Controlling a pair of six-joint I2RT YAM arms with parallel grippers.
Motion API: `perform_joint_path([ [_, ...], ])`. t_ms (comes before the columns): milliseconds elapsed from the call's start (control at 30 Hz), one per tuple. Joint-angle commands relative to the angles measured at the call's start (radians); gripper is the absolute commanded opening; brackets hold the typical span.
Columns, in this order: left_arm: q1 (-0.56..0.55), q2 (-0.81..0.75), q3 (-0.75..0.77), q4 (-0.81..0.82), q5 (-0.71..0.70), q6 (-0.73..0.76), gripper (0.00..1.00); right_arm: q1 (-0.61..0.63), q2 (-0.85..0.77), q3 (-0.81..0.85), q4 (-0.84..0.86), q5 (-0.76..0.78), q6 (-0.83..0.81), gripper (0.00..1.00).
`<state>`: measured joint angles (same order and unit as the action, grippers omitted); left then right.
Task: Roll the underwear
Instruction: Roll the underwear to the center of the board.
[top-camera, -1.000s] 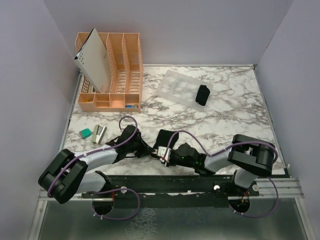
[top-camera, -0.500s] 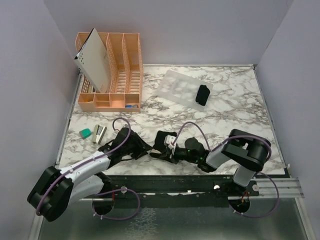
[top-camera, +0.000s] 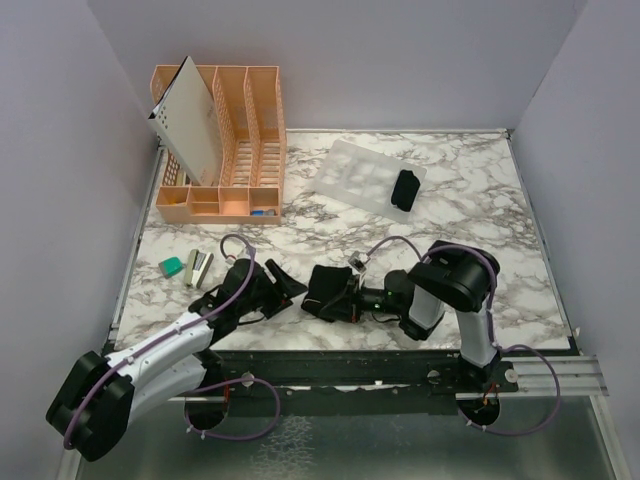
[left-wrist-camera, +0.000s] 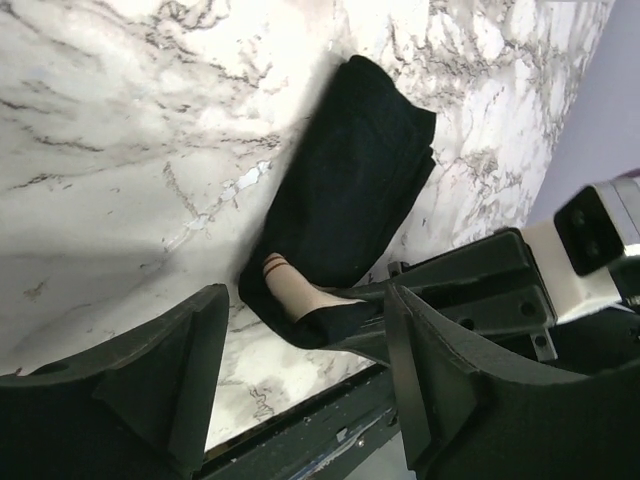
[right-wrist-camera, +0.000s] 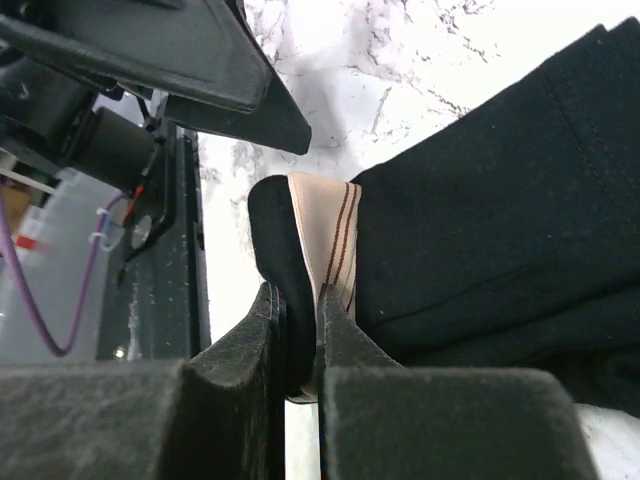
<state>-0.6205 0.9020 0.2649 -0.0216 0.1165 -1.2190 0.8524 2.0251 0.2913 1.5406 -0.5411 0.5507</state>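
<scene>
— Marble surface (top-camera: 480, 230), then. Where's the underwear (top-camera: 325, 290)?
— Folded flat near the front edge, between the two arms.
— And the right jaws?
— Pinched tight on its corner, right at the tan band (right-wrist-camera: 327, 235).
— What about the left jaws?
— Spread wide just beside the cloth, holding nothing.
— Any second piece?
— Yes, a black roll (top-camera: 404, 190) lying on the clear tray (top-camera: 345, 170), far side.

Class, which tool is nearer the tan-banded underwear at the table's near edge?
Right. The right tool is shut on the underwear at its tan band. The left tool is open just to the underwear's left, gripping nothing.
</scene>
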Motion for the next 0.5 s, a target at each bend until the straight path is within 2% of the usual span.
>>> perform_joint_path([
  [0, 0.002, 0.032, -0.019, 0.096, 0.04, 0.074, 0.68, -0.023, 0.091, -0.019, 0.073, -0.03, 0.174, 0.03],
  [67, 0.002, 0.052, -0.018, 0.1, 0.053, 0.087, 0.69, -0.048, 0.076, 0.02, -0.073, -0.044, 0.191, 0.03],
  [333, 0.002, 0.026, -0.072, 0.132, 0.046, 0.081, 0.71, -0.1, 0.058, 0.119, -0.424, -0.09, 0.221, 0.03],
  [467, 0.002, 0.043, -0.088, 0.166, 0.055, 0.076, 0.71, -0.107, 0.06, 0.122, -0.472, -0.063, 0.243, 0.03],
])
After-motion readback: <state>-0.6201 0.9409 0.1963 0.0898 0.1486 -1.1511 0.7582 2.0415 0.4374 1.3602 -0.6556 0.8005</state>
